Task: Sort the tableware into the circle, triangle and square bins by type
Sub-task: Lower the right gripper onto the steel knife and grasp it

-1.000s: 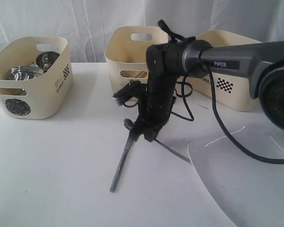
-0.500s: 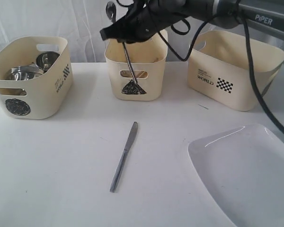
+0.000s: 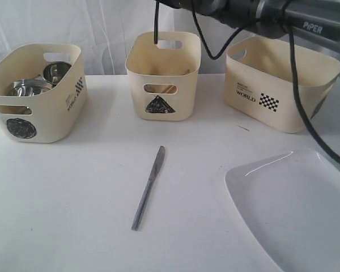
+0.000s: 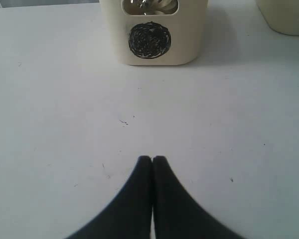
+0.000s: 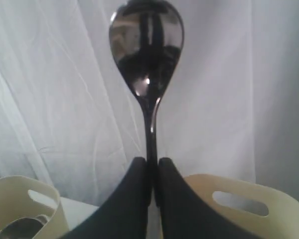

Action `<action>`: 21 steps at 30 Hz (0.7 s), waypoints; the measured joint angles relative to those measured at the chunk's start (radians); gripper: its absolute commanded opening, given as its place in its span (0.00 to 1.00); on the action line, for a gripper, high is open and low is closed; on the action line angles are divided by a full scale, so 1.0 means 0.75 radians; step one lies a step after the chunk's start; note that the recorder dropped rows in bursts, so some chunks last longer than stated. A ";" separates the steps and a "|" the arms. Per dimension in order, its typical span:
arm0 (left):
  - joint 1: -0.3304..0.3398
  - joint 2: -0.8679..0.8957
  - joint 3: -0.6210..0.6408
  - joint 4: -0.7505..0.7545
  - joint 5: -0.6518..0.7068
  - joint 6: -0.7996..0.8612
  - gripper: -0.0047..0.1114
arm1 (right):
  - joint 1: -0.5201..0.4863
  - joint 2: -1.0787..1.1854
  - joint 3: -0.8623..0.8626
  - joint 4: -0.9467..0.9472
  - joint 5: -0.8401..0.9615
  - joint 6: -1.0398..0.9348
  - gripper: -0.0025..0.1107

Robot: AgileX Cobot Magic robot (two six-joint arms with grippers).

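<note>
White and glossy, the large rectangular plate (image 3: 294,209) fills the nearest right corner of the table (image 3: 73,198). Just left of it, and apart from it, the steel knife (image 3: 149,187) lies flat with its blade end pointing toward the triangle bin (image 3: 163,76).

The left gripper (image 4: 152,159) hangs low over bare table, its two dark fingers pressed together with nothing between them. Ahead of it stands the circle bin (image 3: 37,90), its dark round sticker (image 4: 149,40) facing the wrist camera. Steel mugs (image 3: 31,85) shine inside that bin.

The three cream bins stand in a row farther back, with the circle bin on the left. The small triangle bin is in the middle, and wooden chopsticks (image 3: 160,88) show through its handle slot. The square bin (image 3: 280,82) stands on the right with its checkered mark to the front.

Farthest and highest, the right arm (image 3: 255,11) reaches across the top edge, above the triangle bin. The right gripper (image 5: 152,172) is clamped on the spoon (image 5: 146,50). Its fingers pinch the thin handle from both sides. The spoon's bowl stands clear beyond the fingertips against the white curtain (image 5: 50,99). In the exterior view a thin dark line drops over the triangle bin's back rim. Whether it is the spoon's handle or a cable, I cannot tell.
</note>
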 measured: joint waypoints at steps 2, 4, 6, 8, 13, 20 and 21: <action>0.000 0.000 0.000 0.000 0.000 0.000 0.04 | 0.000 0.047 0.000 -0.004 -0.077 -0.014 0.10; 0.000 0.000 0.000 0.000 0.000 0.000 0.04 | -0.002 0.106 0.000 -0.004 -0.143 -0.023 0.22; 0.000 0.000 0.000 0.000 0.000 0.000 0.04 | -0.005 0.166 0.000 -0.008 -0.193 -0.025 0.33; 0.000 0.000 0.000 0.000 0.000 0.000 0.04 | -0.014 0.215 0.000 -0.011 -0.199 -0.025 0.37; 0.000 0.000 0.000 0.000 0.000 0.000 0.04 | -0.027 0.232 0.000 -0.011 -0.099 -0.043 0.38; 0.000 0.000 0.000 0.000 0.000 0.000 0.04 | -0.068 0.076 0.000 -0.094 0.667 -0.034 0.02; 0.000 0.000 0.000 0.000 0.000 0.000 0.04 | -0.080 0.042 -0.003 -0.167 0.937 0.078 0.02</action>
